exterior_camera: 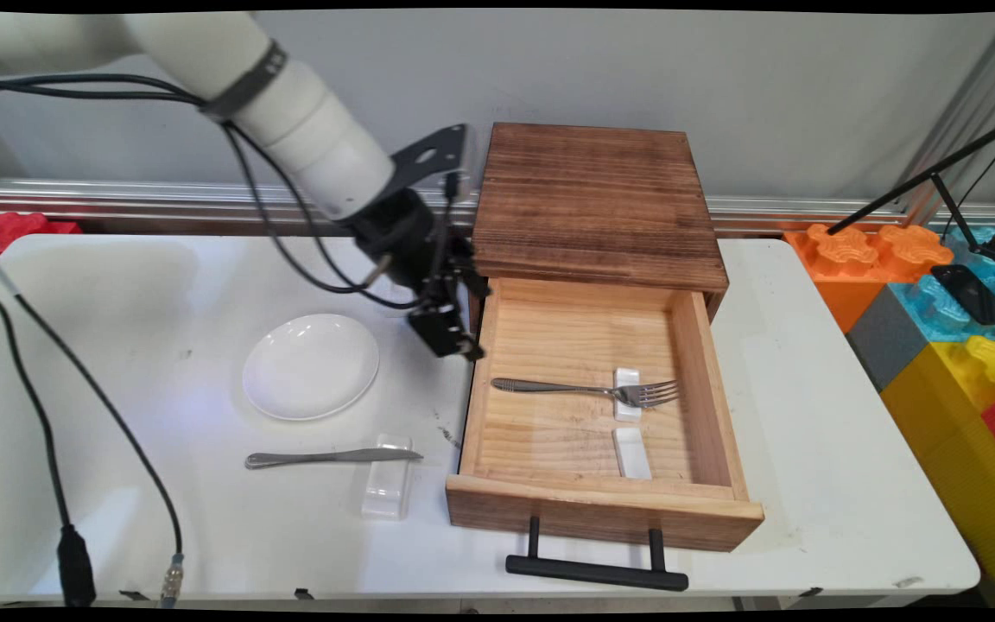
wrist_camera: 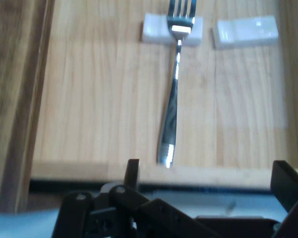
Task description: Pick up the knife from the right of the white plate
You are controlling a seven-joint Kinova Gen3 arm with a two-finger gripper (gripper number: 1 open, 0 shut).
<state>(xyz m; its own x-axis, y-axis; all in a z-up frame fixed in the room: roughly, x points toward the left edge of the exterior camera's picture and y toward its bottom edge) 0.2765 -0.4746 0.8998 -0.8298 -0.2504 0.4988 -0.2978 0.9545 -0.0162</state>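
My gripper [exterior_camera: 460, 343] hangs just outside the left wall of an open wooden drawer [exterior_camera: 601, 510], its fingers spread wide with nothing between them. In the hand view the gripper [wrist_camera: 208, 181] looks over that wall's rim into the drawer [wrist_camera: 89, 99]. A steel fork [exterior_camera: 584, 390] lies across the drawer floor, handle end toward me. The fork's [wrist_camera: 173, 114] tines rest on a small white cutlery rest [wrist_camera: 156, 29]. A second white rest [exterior_camera: 633, 453] lies bare beside it, nearer the drawer front; in the hand view this second rest [wrist_camera: 245, 30] is at the upper right.
The drawer comes out of a dark wooden cabinet [exterior_camera: 592, 199] and has a black bar handle [exterior_camera: 597, 570]. Left of it are a white plate [exterior_camera: 311, 365] and a knife [exterior_camera: 325, 456] whose blade lies on a clear rest [exterior_camera: 387, 488]. Coloured foam blocks [exterior_camera: 938, 302] stand off the table's right end.
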